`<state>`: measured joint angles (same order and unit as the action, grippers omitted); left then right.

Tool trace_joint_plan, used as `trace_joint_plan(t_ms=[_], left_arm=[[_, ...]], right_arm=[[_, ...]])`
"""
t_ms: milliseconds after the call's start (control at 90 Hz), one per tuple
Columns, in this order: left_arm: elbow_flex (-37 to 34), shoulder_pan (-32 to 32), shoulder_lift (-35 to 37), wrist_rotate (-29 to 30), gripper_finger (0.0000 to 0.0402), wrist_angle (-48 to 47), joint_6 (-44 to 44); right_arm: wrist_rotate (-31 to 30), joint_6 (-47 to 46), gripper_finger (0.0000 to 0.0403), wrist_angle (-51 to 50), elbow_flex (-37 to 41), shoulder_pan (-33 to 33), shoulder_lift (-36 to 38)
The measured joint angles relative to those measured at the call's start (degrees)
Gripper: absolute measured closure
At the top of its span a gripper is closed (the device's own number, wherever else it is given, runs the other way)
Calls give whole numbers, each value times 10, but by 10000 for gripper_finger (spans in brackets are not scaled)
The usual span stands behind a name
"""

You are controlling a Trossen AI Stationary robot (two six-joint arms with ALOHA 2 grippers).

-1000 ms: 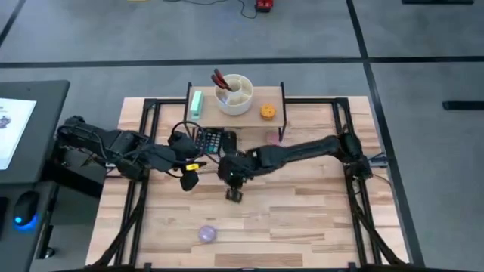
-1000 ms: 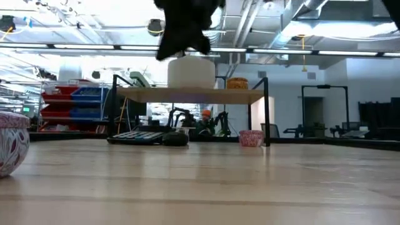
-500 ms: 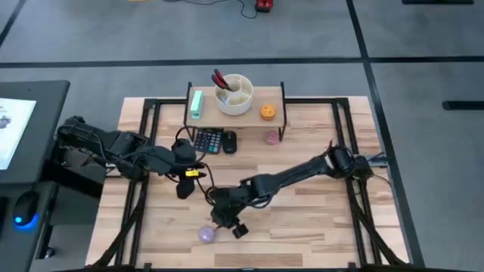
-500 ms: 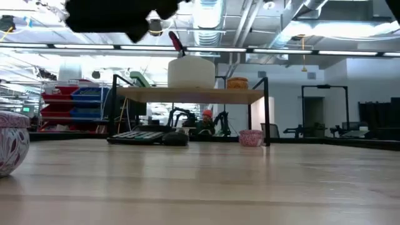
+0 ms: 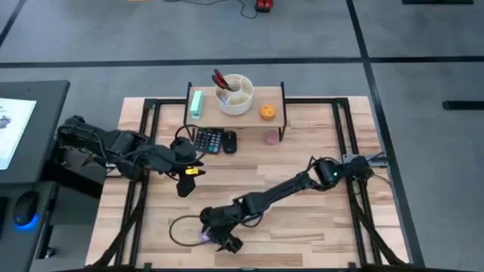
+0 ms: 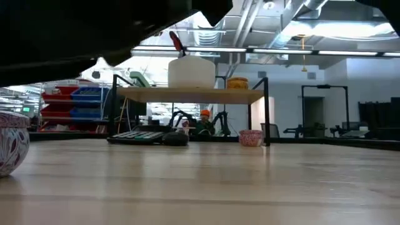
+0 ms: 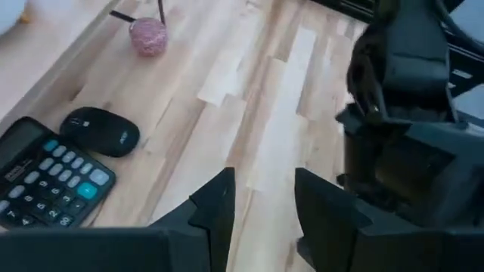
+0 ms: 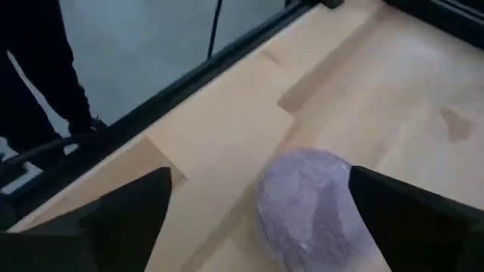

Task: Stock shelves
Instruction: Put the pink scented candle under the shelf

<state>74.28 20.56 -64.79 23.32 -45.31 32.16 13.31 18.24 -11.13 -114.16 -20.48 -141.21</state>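
1. Two arms in frame, but only the right gripper (image 5: 219, 237) is busy. A second ago it hung mid-table near the calculator (image 5: 207, 140); now it has swung down to the near edge, right over the purple ball (image 8: 306, 202).
2. Its jaws are spread wide, one finger on each side of the ball, not touching yet as far as I can tell.
3. Reads to me like the pick is about to happen, so this item isn't stocked yet.
4. The shelf (image 5: 272, 98) is well apart at the far edge, already carrying a white bowl (image 5: 234, 94), a green block (image 5: 197, 103) and an orange thing (image 5: 267, 112).
5. The left gripper (image 5: 184, 183) waits left of centre, jaws slightly parted, holding nothing.
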Motion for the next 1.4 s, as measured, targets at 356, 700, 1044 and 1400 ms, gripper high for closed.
trace_joint_plan(t_ms=[356,700,1044,1400], left_arm=[[0,0,0,1,286,0,-2],[0,0,0,-2,286,0,-1],[0,0,0,0,286,0,2],[0,1,0,0,286,2,15]], right_arm=[[-40,-44,8,26,-13,3,-7],[-36,-40,4,36,11,9,-6],[-40,-48,8,54,21,12,-27],[-31,-78,37,75,20,10,-35]])
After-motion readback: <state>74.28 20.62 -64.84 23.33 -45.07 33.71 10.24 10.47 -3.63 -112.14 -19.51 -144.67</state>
